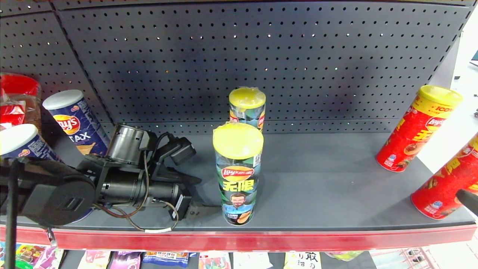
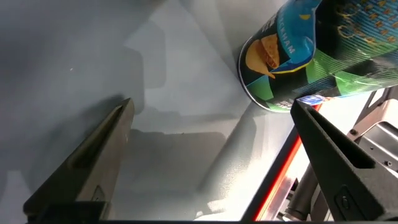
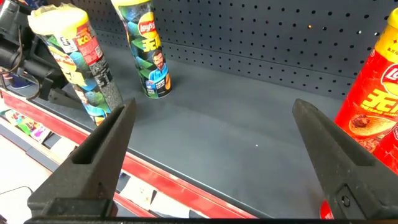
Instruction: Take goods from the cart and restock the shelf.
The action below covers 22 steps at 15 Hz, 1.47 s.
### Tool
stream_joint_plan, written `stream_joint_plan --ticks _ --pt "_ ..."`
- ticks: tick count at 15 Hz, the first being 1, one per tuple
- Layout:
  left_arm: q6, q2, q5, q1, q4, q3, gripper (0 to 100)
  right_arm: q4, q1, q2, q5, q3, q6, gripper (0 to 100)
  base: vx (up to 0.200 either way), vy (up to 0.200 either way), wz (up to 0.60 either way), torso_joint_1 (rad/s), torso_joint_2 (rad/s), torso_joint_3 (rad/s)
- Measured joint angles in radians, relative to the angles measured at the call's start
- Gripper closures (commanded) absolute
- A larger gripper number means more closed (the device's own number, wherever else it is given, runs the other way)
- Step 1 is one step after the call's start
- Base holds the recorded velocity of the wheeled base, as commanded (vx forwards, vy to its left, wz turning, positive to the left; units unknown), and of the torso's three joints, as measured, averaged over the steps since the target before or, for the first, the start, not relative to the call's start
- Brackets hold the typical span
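- Front green can [image 1: 238, 175]: yellow lid, upright, near the front edge of the shelf [image 1: 317, 179], about mid-width.
- Rear green can [image 1: 247, 108]: same kind, upright, directly behind the front one and close to the pegboard [image 1: 261, 56]; its lower half is hidden by the front can.
- Left gripper [image 1: 209, 193]: lying low over the shelf just left of the front green can, fingers pointing right toward its base. Fingers spread apart, nothing between them; the can sits just past one fingertip, and contact cannot be told.
- Right gripper [image 3: 214, 106]: at the right end of the shelf front, fingers wide apart and holding nothing, bare shelf between them.
- Far red can [image 1: 416, 129]: yellow lid, at the right end of the shelf, well apart from the green cans.
- Near red can [image 1: 446, 183]: right front corner, partly cut off by the view's edge.
- Far blue can [image 1: 74, 121]: white lid, at the left, behind the left arm.
- Near blue can [image 1: 22, 144]: white lid, far left, lower part hidden by the arm.
- Red strip [image 1: 261, 239]: runs along the shelf front.
- Packets [image 1: 164, 257]: on the level below.
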Motion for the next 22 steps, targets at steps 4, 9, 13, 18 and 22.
stream_joint_plan --ticks 4,9,13,18,22 --pt "-0.001 -0.080 0.003 0.023 0.001 0.059 0 0.086 -0.001 -0.015 -0.003 -0.003 -0.001 0 0.000 0.000 0.00 0.000 0.00 0.000" --pt "-0.070 -0.480 0.082 0.102 0.015 0.267 0 0.305 -0.061 -0.145 -0.046 -0.009 -0.007 0 0.000 0.000 0.00 0.000 0.00 0.000" --pt "-0.137 -0.952 0.303 0.138 0.334 0.365 0 0.591 -0.118 -0.351 -0.122 -0.016 -0.009 0 0.000 0.000 0.00 0.000 0.00 0.000" --pt "-0.234 -1.420 0.586 0.319 0.694 0.430 0 0.686 -0.169 -0.553 -0.339 0.073 -0.009 0 0.000 0.000 0.00 0.000 0.00 0.000" --pt "-0.251 -1.546 0.478 0.568 0.704 0.503 0 0.688 -0.207 -0.577 -0.358 0.145 -0.009 0 0.000 0.000 0.00 0.000 0.00 0.000"
